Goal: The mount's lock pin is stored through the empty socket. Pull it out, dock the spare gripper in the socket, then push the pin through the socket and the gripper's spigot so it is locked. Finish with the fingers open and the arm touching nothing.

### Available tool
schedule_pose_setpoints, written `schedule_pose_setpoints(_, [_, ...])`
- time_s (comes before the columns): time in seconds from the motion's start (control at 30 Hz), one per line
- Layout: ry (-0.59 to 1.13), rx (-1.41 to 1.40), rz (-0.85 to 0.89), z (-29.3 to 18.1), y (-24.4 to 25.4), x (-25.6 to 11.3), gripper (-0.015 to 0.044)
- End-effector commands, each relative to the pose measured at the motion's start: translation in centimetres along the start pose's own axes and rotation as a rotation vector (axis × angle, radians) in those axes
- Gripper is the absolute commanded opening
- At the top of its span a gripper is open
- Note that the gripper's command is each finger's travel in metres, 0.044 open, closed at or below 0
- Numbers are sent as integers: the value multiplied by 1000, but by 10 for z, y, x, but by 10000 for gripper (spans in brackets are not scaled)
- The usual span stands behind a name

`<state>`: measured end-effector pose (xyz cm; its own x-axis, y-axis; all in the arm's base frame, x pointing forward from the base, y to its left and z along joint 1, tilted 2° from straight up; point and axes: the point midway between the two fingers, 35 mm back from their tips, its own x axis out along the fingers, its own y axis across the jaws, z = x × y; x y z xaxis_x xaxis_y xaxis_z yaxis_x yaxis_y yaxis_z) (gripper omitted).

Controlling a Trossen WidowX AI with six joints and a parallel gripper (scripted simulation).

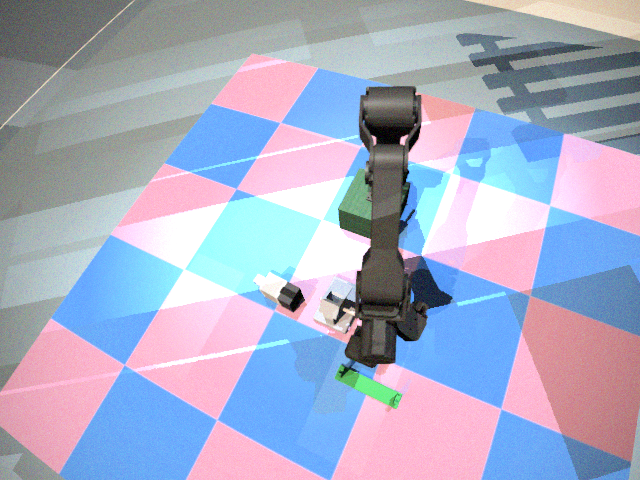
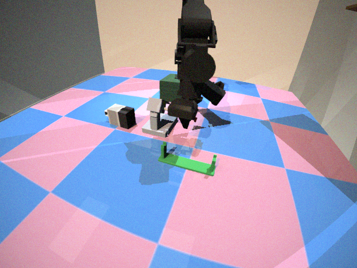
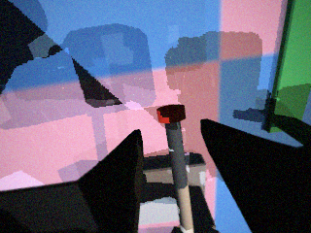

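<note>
One black tool point(image 2: 184, 125) point(image 3: 170, 130), jaws about half open, gripping nothing, fingers either side of the pin. One red-headed lock pin point(image 2: 194, 119) point(image 3: 176, 155), through the grey mount point(image 1: 334, 310) point(image 2: 155, 121).

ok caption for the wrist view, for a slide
Open gripper fingers straddle the red-headed lock pin, with a gap on either side.

The gripper's dark fingers are standing partly open on either side of a red-capped pin point(image 3: 177, 155), which is running toward a pale mount point(image 3: 160, 212) below, between them.
</note>
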<state>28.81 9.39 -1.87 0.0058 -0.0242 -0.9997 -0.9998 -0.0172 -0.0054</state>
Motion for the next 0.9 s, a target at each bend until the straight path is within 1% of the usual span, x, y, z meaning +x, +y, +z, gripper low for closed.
schedule_pose_setpoints(0.0, [-3,-4,1,0,0,0,116])
schedule_pose_setpoints(0.13, [-3,-4,1,0,0,0,11])
schedule_pose_setpoints(0.2, [-3,-4,1,0,0,0,0])
schedule_pose_setpoints(0.47, [-14,-1,1,1,0,0,0])
schedule_pose_setpoints(0.87, [-184,42,2,6,-3,-11,0])
